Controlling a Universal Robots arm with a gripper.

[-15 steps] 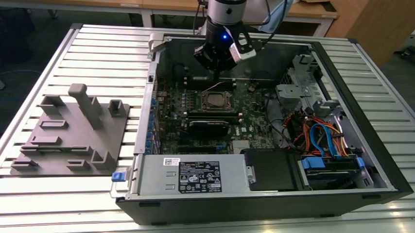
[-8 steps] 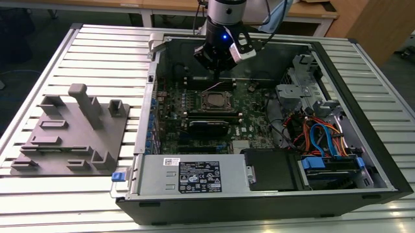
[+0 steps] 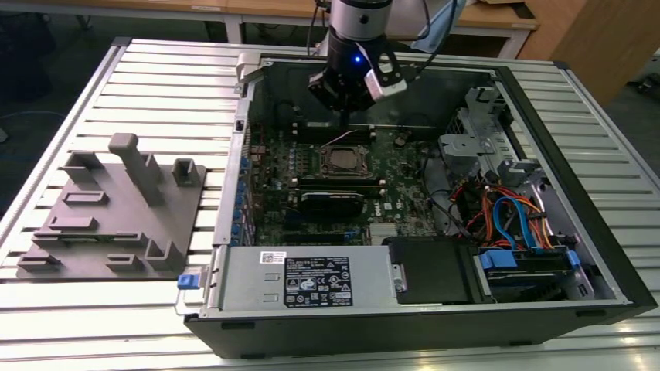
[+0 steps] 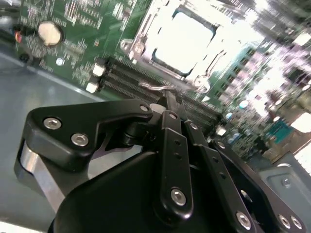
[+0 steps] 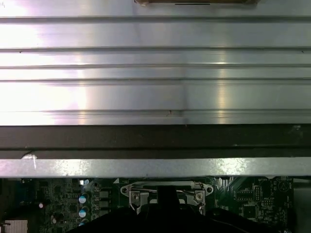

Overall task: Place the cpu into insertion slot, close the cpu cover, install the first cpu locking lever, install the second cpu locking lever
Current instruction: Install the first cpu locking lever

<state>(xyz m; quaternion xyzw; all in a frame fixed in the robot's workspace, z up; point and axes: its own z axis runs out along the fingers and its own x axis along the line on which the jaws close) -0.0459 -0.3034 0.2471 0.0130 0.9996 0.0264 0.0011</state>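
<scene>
In the exterior view, an open computer case point(image 3: 577, 255) lies on a ribbed metal counter point(image 3: 154, 77), its green motherboard point(image 3: 309, 193) facing up. The arm reaches down into the far part of the case, and the pincer point(image 3: 345, 124) hangs just above the board, near the far edge of the insertion slot point(image 3: 344, 161). The slot sits in the middle of the board, with a silvery frame around a darker square centre. A grey fixture block point(image 3: 113, 209) with upright pegs rests on the counter toward the exterior view's left, close beside the case.

In the second wrist view, the black pincer point(image 4: 167, 99) is clenched, its fingertips point(image 4: 171, 103) pressed together in a narrow point. That point meets a thin metal locking lever point(image 4: 163, 88) that runs along the near edge of the socket. Beyond it the cpu point(image 4: 183, 41) lies flat in the insertion slot, its pale metal top showing through the window of the cpu cover point(image 4: 141, 36), which lies down over the socket. Long dark memory slots point(image 4: 121, 80) run beside the socket.

In the first wrist view, the pincer point(image 5: 167, 194) shows as a dark shape in front of the cpu cover point(image 5: 167, 187), with the case wall point(image 5: 155, 141) and the ribbed counter point(image 5: 155, 63) beyond.
</scene>
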